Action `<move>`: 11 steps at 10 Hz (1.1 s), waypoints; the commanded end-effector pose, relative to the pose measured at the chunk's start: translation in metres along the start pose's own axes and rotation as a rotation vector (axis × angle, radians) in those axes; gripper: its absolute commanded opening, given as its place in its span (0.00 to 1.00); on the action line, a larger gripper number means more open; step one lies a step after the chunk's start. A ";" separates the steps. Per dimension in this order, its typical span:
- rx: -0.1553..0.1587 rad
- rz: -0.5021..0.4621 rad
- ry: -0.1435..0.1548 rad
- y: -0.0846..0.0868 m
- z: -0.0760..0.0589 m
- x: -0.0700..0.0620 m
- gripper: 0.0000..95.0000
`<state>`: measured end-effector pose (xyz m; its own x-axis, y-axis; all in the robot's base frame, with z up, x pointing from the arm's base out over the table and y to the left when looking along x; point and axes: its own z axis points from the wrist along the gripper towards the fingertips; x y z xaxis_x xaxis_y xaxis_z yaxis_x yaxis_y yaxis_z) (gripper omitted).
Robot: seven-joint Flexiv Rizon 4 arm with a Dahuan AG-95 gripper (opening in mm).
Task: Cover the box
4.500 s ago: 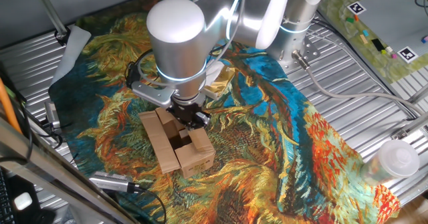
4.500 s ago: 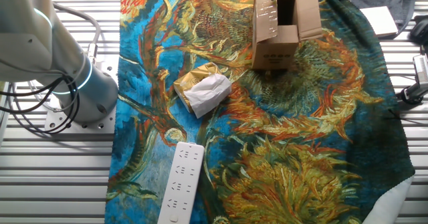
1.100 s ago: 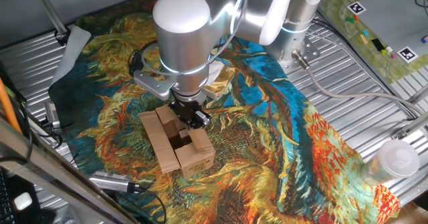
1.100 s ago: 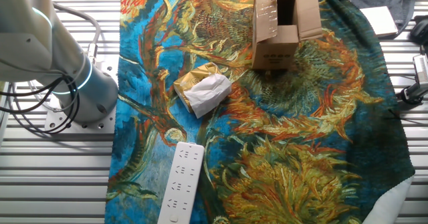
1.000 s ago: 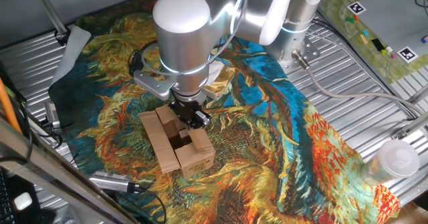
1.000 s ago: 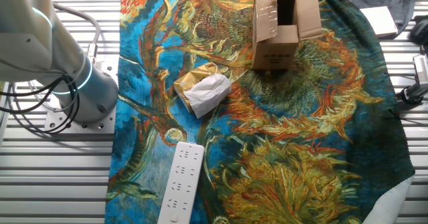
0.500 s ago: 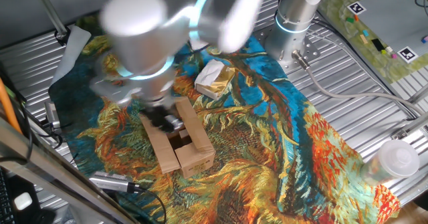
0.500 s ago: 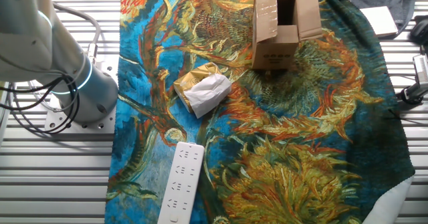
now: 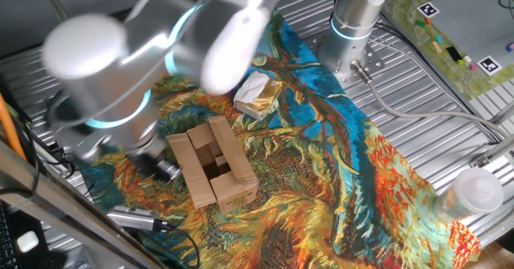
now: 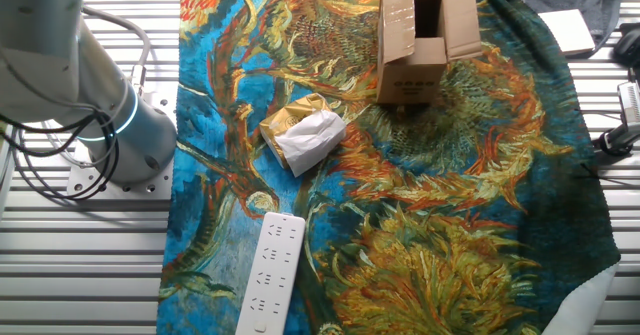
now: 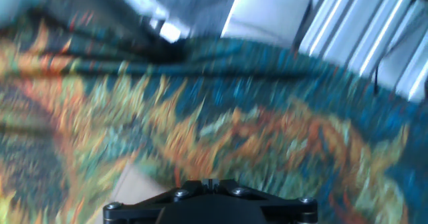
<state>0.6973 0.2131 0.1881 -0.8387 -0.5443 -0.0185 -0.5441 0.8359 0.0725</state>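
Observation:
The brown cardboard box [image 9: 215,166] stands on the painted cloth [image 9: 321,165], its flaps lying partly over the top with a dark gap still open in the middle. In the other fixed view the box [image 10: 424,45] is at the top edge, side flaps up and the inside dark. My gripper [image 9: 160,168] is blurred, over the cloth just left of the box and apart from it. The hand view is blurred: only the gripper's [image 11: 209,182] black base shows, jaws together with nothing between them, over cloth, with a tan corner [image 11: 137,184] at lower left.
A white-and-yellow wrapped packet [image 9: 258,95] lies behind the box, and it also shows in the other fixed view [image 10: 304,136]. A white power strip [image 10: 268,272] lies at the cloth's edge. Cable plugs [image 9: 132,217] lie near the box's front left. A clear plastic cup [image 9: 474,190] stands at right.
My arm has swung fast from above the box to its left and slightly up. The far side flap now lies over the box's top.

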 end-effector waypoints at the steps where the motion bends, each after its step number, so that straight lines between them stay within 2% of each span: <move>1: 0.000 -0.006 -0.019 -0.002 0.008 0.009 0.00; 6: -0.005 0.005 -0.026 0.003 0.023 0.027 0.00; 11: -0.020 -0.005 -0.032 0.014 0.021 0.045 0.00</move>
<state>0.6461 0.2016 0.1671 -0.8364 -0.5457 -0.0517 -0.5481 0.8312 0.0933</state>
